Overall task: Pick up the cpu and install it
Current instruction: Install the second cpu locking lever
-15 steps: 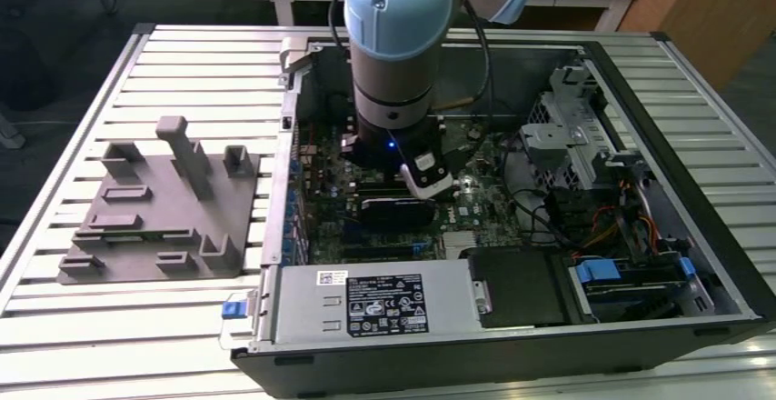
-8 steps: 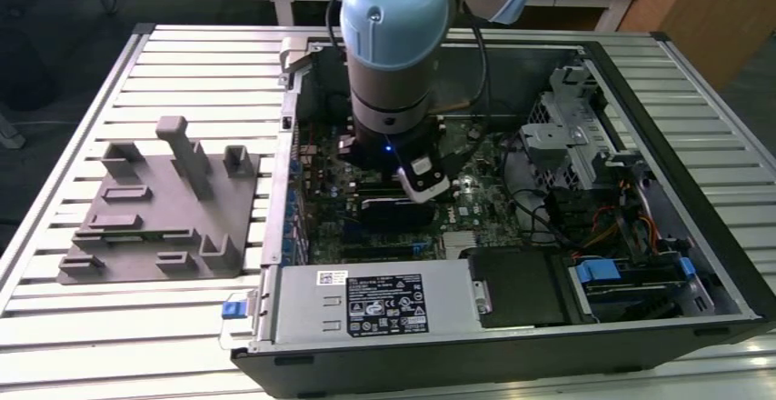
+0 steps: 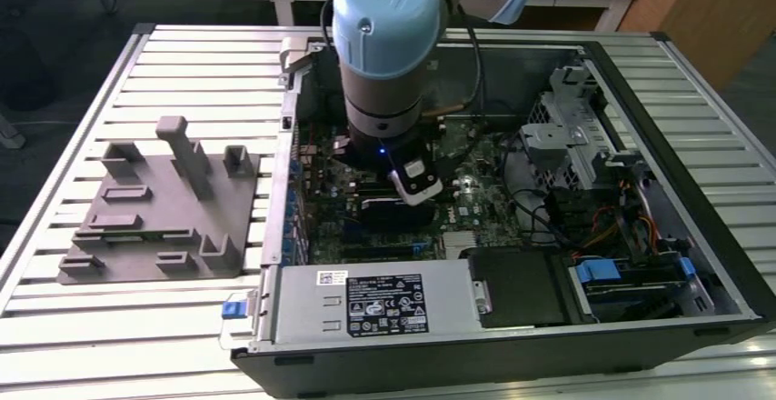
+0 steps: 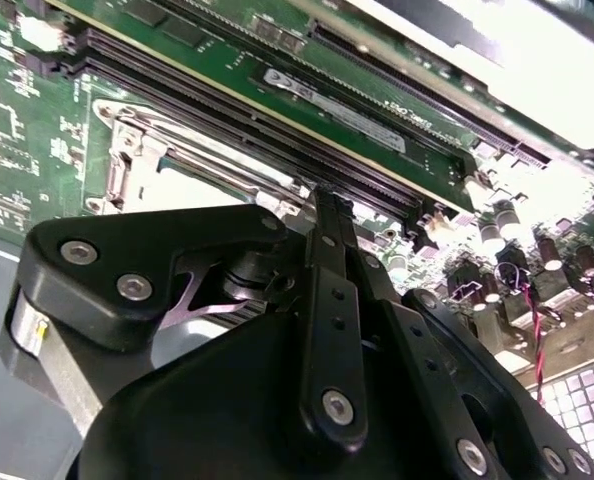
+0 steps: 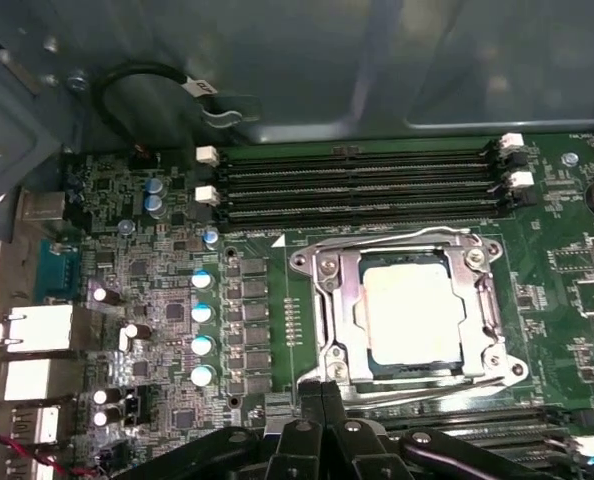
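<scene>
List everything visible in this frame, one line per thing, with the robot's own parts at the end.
cpu: one, pale silver top, lying inside the socket frame on the motherboard.
Socket frame: one, silver metal, around the cpu.
Motherboard: one, green, on the floor of the case.
Memory slots: several, black, all but one empty, beside the socket.
Computer case: one, black and grey, open, on the table.
Power supply: one, grey, at the case's near edge in the exterior view.
Fixture: one, grey, on the exterior view's left.
Table: one, pale slatted metal.
Arm: one, blue and grey, reaching into the case.
Claw: one, black, fingers together, beside the socket.
</scene>
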You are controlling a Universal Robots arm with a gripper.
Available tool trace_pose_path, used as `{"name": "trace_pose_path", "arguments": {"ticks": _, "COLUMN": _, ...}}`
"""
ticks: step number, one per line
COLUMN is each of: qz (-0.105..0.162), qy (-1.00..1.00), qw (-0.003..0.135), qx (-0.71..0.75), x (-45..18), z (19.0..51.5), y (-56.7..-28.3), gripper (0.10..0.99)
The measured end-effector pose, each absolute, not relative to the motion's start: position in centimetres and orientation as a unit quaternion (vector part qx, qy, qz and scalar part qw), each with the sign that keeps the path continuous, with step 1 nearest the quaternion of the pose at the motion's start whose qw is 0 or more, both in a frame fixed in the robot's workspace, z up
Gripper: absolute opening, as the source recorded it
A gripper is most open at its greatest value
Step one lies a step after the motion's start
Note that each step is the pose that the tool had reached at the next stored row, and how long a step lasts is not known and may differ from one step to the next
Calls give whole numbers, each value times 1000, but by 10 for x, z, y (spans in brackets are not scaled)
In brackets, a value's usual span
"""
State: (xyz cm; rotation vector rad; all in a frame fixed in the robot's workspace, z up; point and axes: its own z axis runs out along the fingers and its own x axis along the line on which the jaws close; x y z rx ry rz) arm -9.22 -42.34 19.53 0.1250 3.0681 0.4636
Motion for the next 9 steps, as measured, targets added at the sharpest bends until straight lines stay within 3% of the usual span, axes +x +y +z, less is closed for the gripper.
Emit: {"name": "trace_pose_path", "arguments": {"ticks": 9, "qz": 153, "qy": 987, "qw": 18, "qx": 40, "x": -95, "z": 190, "y": -422, "gripper": 106}}
